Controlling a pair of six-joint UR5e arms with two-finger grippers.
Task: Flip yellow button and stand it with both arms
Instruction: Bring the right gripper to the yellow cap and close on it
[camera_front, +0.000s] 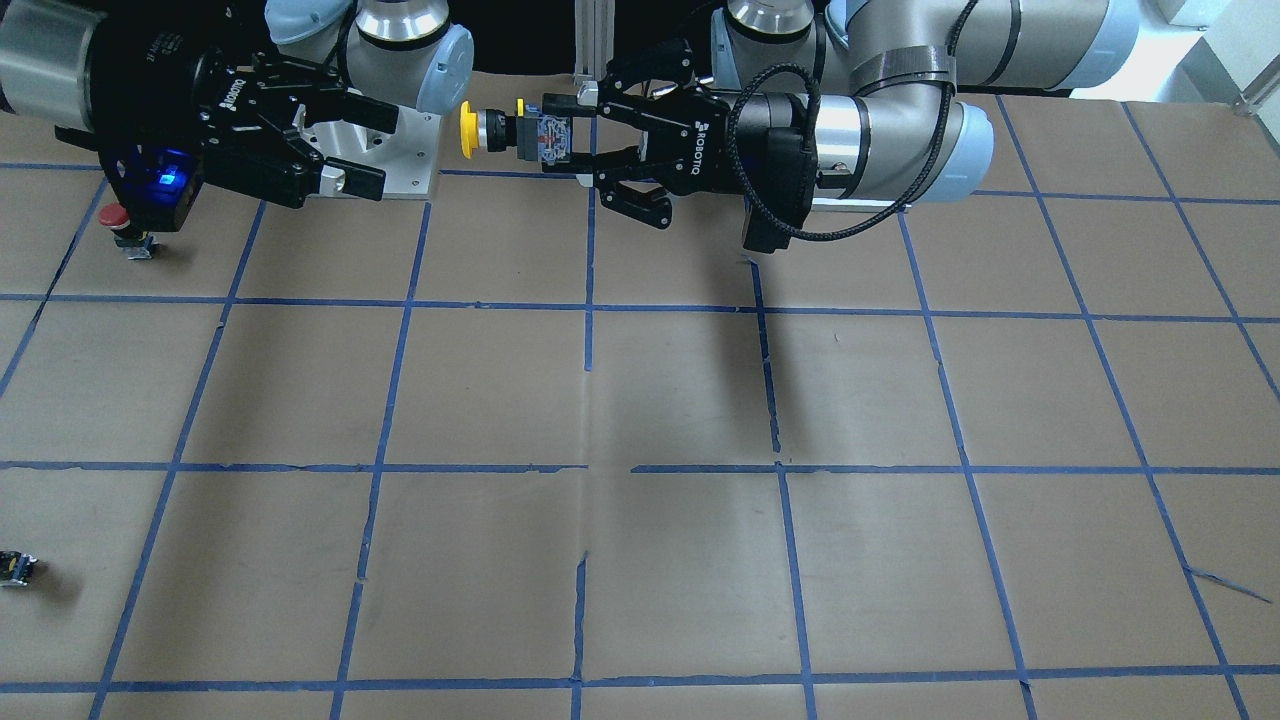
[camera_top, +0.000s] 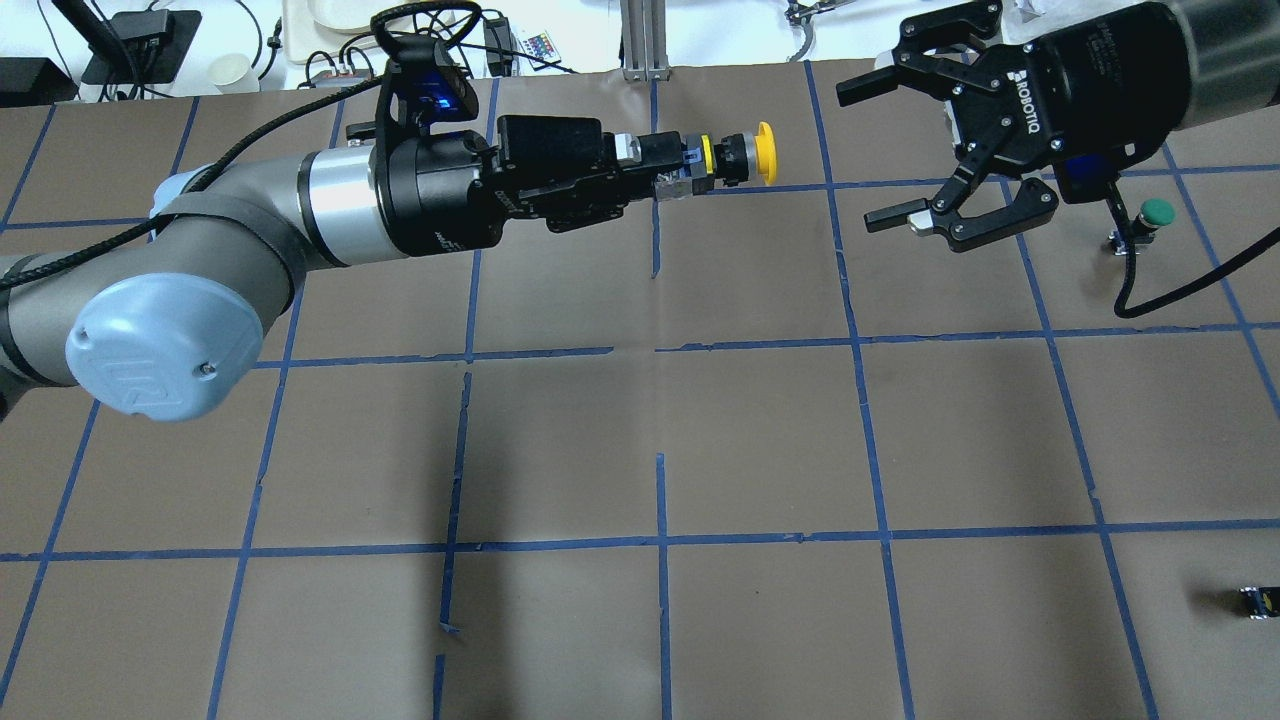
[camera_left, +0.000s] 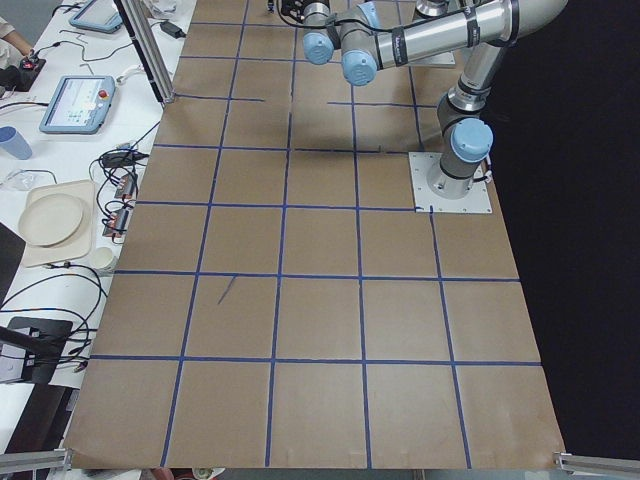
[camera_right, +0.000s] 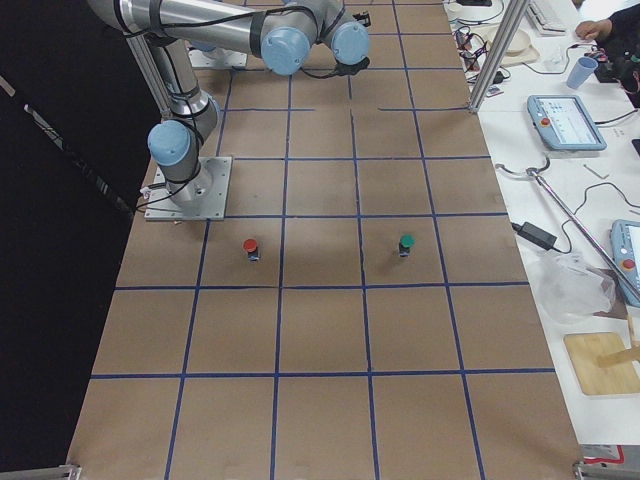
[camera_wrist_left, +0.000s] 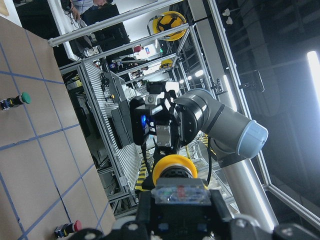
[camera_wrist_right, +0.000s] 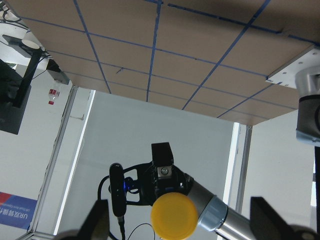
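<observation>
the left fingers (camera_top: 662, 148) clamp the blocky body of the yellow button (camera_top: 745, 157), holding it sideways in the air above the taped brown surface (camera_top: 760, 430). its cap is aimed at the right fingers (camera_top: 900, 215), which are spread wide and well apart from it. 2 others, a green button (camera_top: 1152, 214) and a red button (camera_front: 118, 220), stand upright on the robot's right side.

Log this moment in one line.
left pincer: shut on yellow button, held aloft, cap toward right pincer | right pincer: open, clear of it | stage: handover not yet done
</observation>
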